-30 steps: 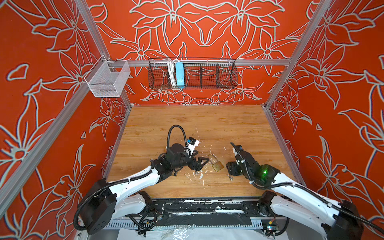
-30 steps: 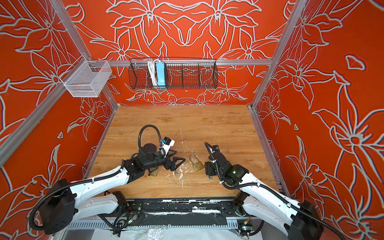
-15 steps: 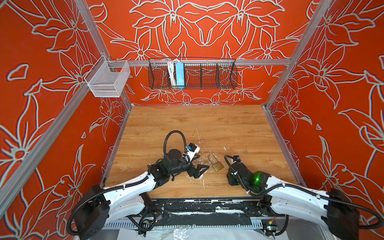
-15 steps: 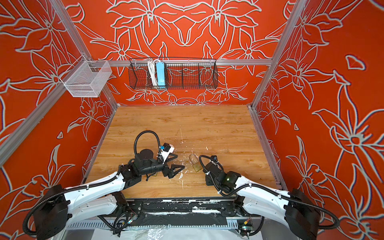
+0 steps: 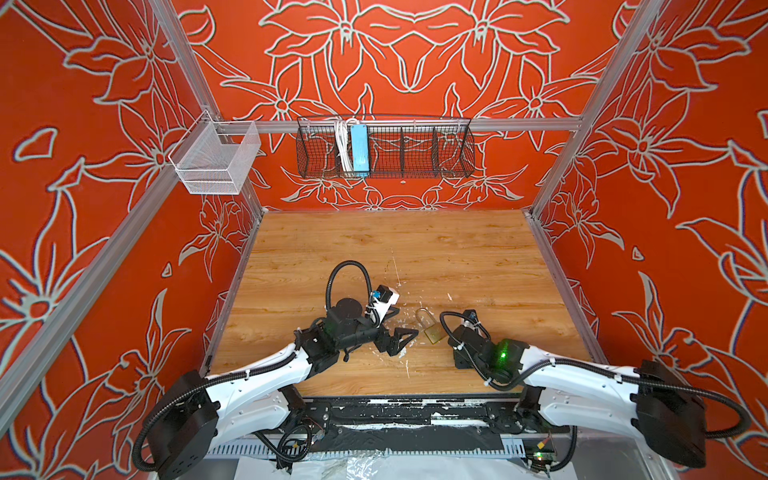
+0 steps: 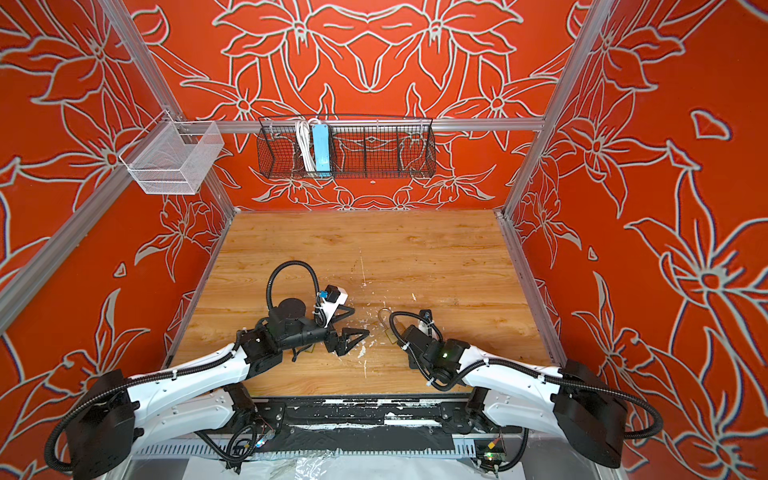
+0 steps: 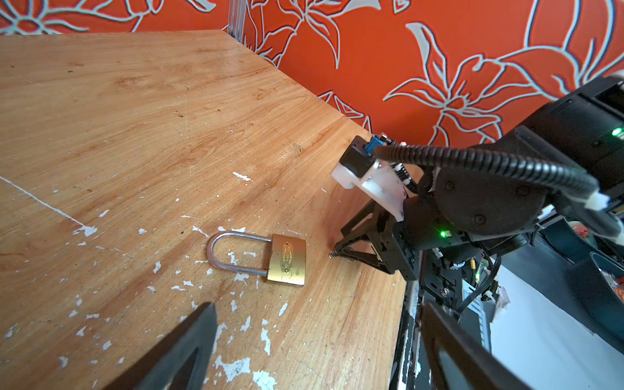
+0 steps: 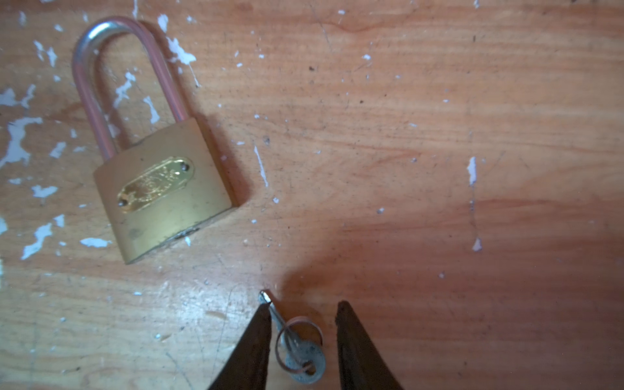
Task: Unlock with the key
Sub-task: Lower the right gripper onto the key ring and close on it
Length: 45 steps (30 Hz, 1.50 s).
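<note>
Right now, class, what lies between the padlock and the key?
Only bare, paint-flecked table, as the right wrist view shows. The key lies apart from the padlock, between the open jaws of the right gripper.

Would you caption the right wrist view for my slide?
Right gripper straddles the key on the table, beside the brass padlock.

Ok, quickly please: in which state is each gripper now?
Left gripper: open, holding nothing.
Right gripper: open, jaws on both sides of the key, not gripping it yet.

The padlock (image 8: pixel 162 189) lies on the table (image 8: pixel 439 135), key (image 8: pixel 309 359) just beside it.
</note>
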### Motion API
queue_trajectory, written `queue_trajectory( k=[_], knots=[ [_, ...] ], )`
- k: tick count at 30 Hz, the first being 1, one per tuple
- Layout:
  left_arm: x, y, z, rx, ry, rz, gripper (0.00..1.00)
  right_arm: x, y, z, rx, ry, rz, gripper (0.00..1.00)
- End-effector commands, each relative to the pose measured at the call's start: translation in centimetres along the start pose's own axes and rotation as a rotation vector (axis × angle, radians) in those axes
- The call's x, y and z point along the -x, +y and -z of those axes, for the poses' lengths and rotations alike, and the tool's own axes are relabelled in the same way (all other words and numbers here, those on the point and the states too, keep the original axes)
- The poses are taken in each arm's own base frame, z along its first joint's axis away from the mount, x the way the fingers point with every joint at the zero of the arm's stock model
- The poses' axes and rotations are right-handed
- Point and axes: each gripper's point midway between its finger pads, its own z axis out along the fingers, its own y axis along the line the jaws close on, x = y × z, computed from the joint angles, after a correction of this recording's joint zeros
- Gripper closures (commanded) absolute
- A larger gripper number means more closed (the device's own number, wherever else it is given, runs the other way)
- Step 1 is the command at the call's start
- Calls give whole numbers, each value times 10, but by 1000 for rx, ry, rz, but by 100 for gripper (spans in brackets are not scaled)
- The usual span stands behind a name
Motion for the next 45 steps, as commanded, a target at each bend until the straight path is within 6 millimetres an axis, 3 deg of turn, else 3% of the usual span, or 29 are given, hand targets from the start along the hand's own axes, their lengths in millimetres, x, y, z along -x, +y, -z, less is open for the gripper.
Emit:
queue_trajectory(
  k=[1, 9, 20, 45],
  knots=[
    [8, -2, 2, -1, -32, -15, 6, -5, -13, 2, -35, -7, -18, 65],
    [8, -1, 3, 9, -32, -18, 5, -10, 1, 3, 61, 14, -11, 66],
    [8, 0, 3, 12, -32, -18, 5, -14, -1, -5, -11, 51, 23, 69],
    [7, -1, 2, 6, -28, -13, 5, -5, -12, 10, 44, -56, 0, 100]
  ],
)
